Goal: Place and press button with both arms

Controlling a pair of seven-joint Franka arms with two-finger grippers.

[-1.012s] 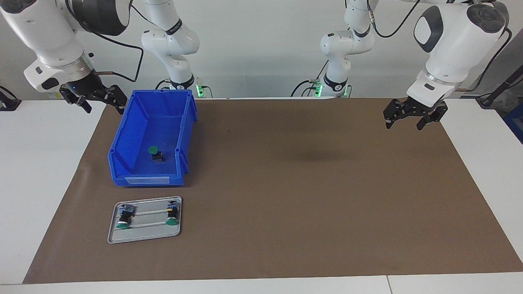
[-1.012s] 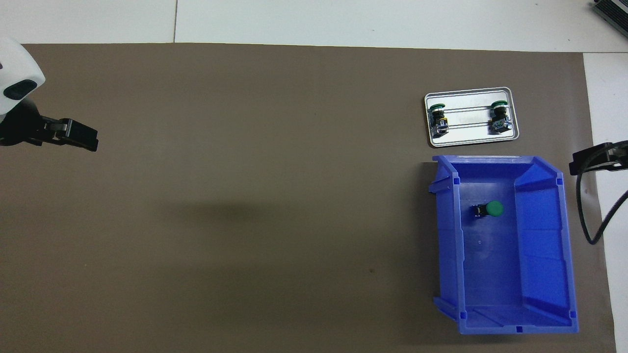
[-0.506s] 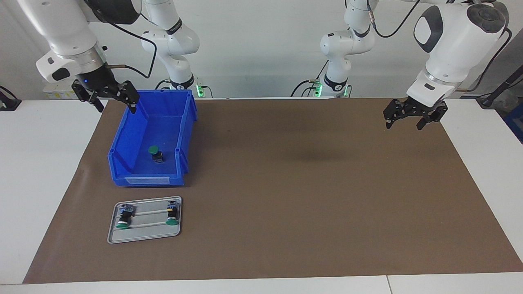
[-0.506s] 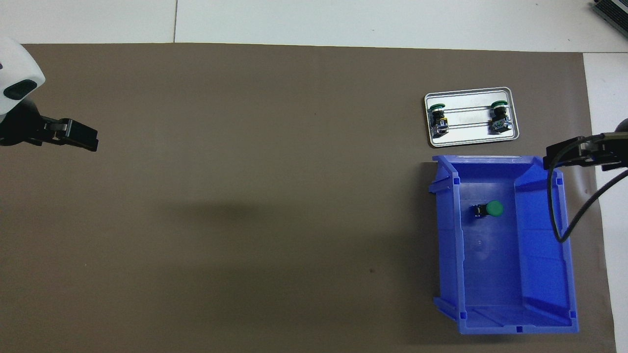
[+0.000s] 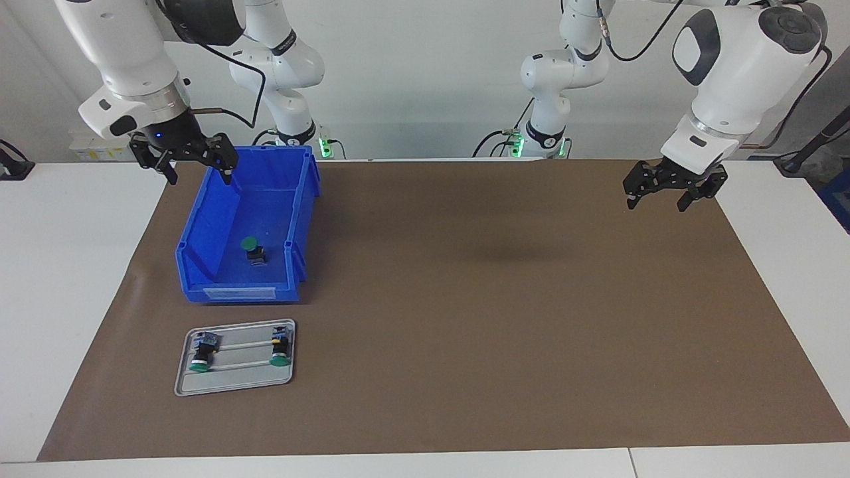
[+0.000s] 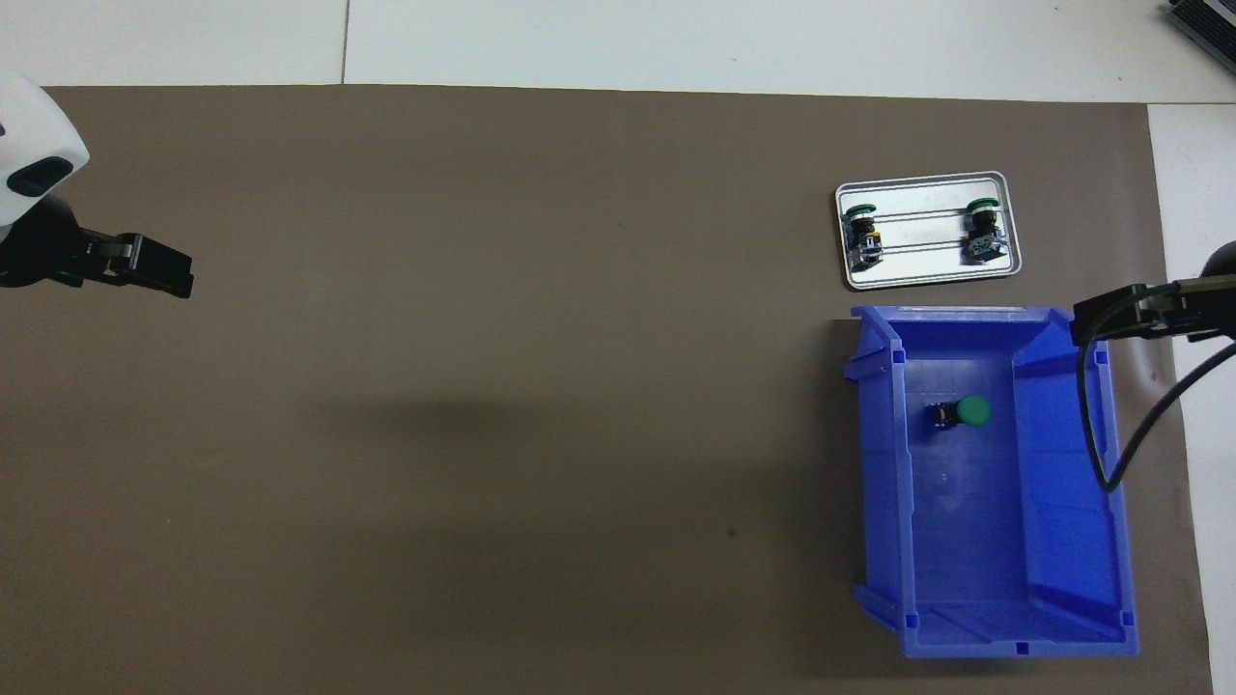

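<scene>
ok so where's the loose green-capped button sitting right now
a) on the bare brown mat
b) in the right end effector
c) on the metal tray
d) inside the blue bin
d: the button lies on the floor of the blue bin, apart from the two similar switches on the metal tray, and the right end effector is up over the bin's rim, open and empty.

Glossy plastic bin [image 5: 302, 199], matt brown mat [image 5: 505, 318]
</scene>
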